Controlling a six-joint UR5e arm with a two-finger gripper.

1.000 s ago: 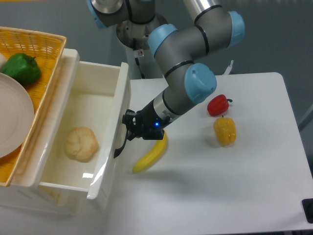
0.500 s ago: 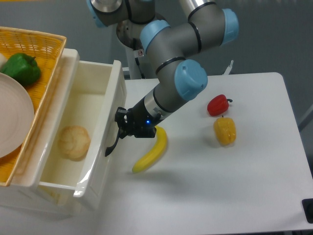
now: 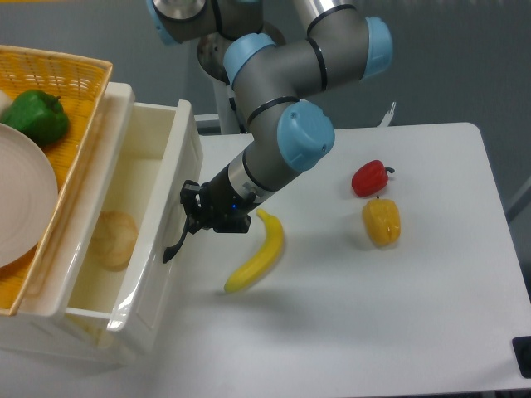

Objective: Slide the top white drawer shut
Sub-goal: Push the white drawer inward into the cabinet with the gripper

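The top white drawer [image 3: 158,224] is a glossy white deep box sticking out to the right of the cabinet, partly open. Its black arched handle [image 3: 176,240] is on the front face. A bread roll [image 3: 109,240] lies inside it. My gripper [image 3: 195,217] is pressed against the drawer front right at the handle; its black fingers look close together, but I cannot tell whether they hold the handle. The lower drawer is hidden beneath.
A yellow banana [image 3: 257,261] lies just right of the gripper. A red pepper [image 3: 370,177] and a yellow pepper [image 3: 382,221] sit further right on the white table [image 3: 415,315]. A wicker basket [image 3: 58,79] with a green pepper [image 3: 35,116] and white plate [image 3: 21,207] tops the cabinet.
The gripper has moved left, pushing the drawer front with it; the drawer is noticeably further in. The bread roll has shifted left with the drawer.
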